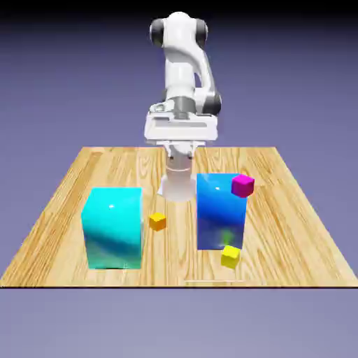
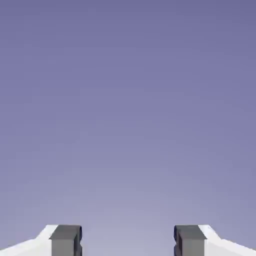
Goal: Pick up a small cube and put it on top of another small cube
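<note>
Yellow cube (image 1: 230, 256) on desk (image 1: 63, 210) beside blue block (image 1: 220, 213): probably light, rigid; pinch opposite flat faces. Hand (image 2: 128, 241) apart, empty.

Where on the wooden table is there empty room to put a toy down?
Bare wood lies along the wooden table's two side edges: left of the big cyan block, right of the tall blue block. It's crowded mid-table: a small orange cube between the blocks, a tiny yellow cube before the blue one, a magenta cube at its upper right corner.
</note>
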